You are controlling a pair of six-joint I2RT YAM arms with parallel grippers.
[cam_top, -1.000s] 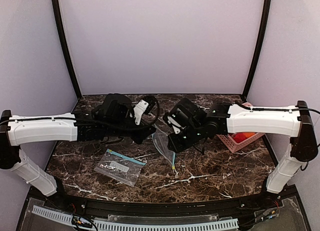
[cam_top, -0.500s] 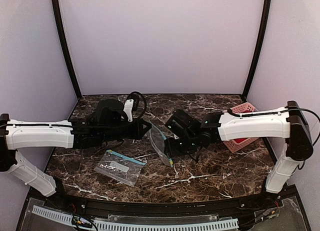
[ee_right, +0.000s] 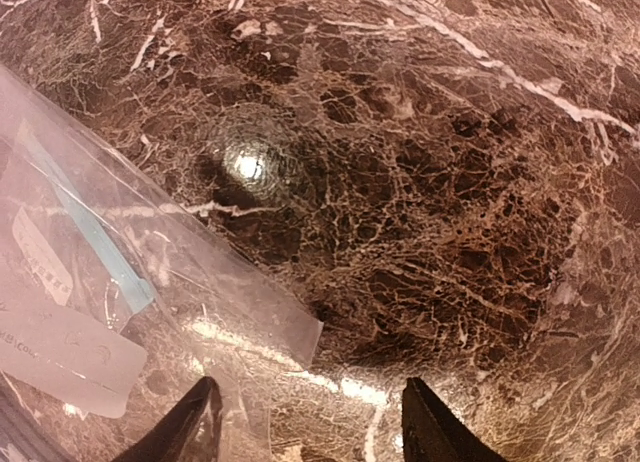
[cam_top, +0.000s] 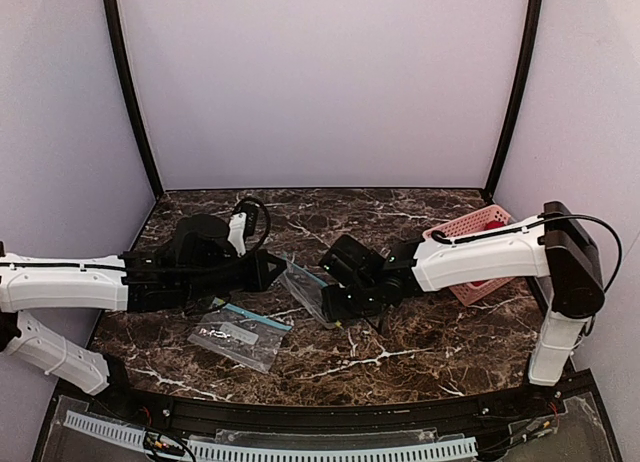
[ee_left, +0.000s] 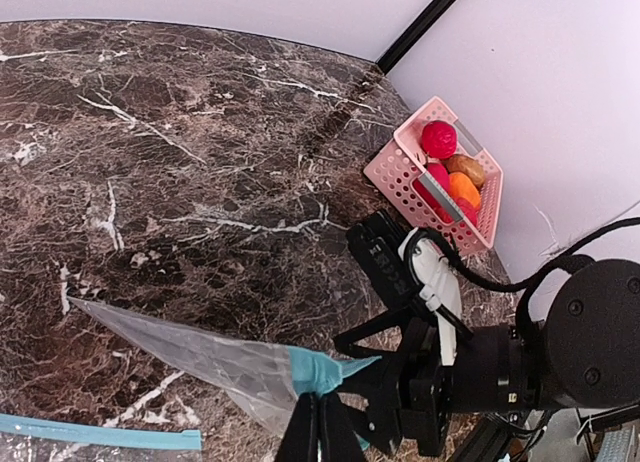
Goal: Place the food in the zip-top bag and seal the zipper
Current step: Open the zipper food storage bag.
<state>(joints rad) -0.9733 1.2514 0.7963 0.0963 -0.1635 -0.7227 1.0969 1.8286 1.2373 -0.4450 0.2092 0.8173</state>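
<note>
My left gripper (cam_top: 272,270) (ee_left: 320,429) is shut on the teal-blue zipper (ee_left: 318,370) of a clear zip-top bag (cam_top: 300,282) (ee_left: 195,354), which slopes down to the marble table. My right gripper (cam_top: 335,300) (ee_right: 312,432) is open and empty just right of that bag, low over the table. In the right wrist view clear plastic (ee_right: 150,282) with a teal strip and a white label (ee_right: 70,354) lies at the left. The food sits in the pink basket (ee_left: 400,167): red piece (ee_left: 438,139), brown piece (ee_left: 468,167), orange piece (ee_left: 462,189).
A second clear bag (cam_top: 240,332) with a teal strip lies flat on the table, near left of centre. The pink basket (cam_top: 470,227) stands at the far right behind my right arm. Black frame posts and lilac walls close the back and sides.
Both arms have come down and nearer to me. The bag, held high between the grippers before, now slopes onto the table. The right arm still crosses in front of the basket.
</note>
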